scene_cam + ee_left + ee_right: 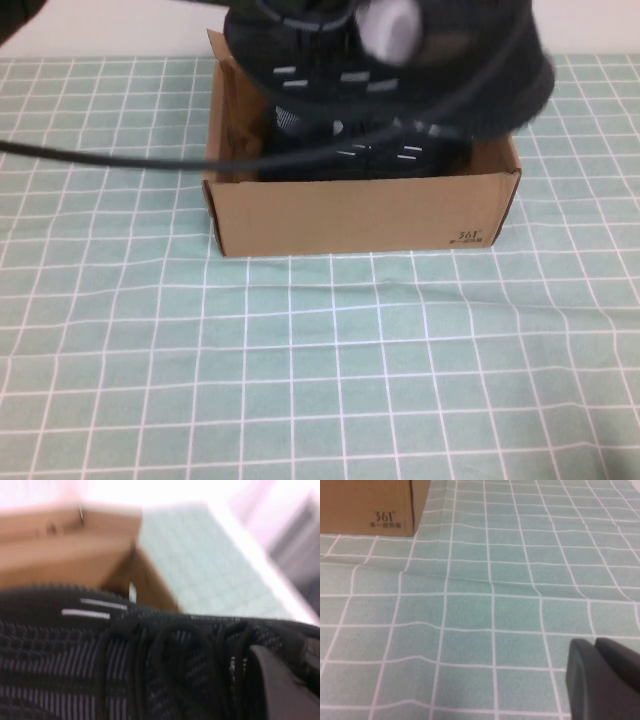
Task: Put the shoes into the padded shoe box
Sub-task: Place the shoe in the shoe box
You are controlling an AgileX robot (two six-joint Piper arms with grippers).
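Here, nearest the robot: bare table [320, 380] under a pale green cloth with a white grid, lightly rippled, so things set on it may slide or ruck the cloth. The right gripper [605, 680] sits low over that cloth, well clear of the box toward 4 o'clock, fingers pressed together on nothing; parked, by the look of it.

Mid-table: the padded shoe box [360, 215], plain brown cardboard, short flaps upright, small black print at its lower right corner. Light and thin-walled; a push on a flap would likely shift it.

Inside it, one black knit sneaker [370, 155] with white dash marks already lies down.

Above the box, at 12 o'clock, the second sneaker [400, 60] hangs over the opening, white paper stuffing showing. The left gripper [280, 685] has its fingers clamped on it near the laces [170, 645]. Knit upper is soft and yields; the stuffing keeps its shape. Light load. Best hold seems collar or lace area, as now.

Far edge: plain pale wall.
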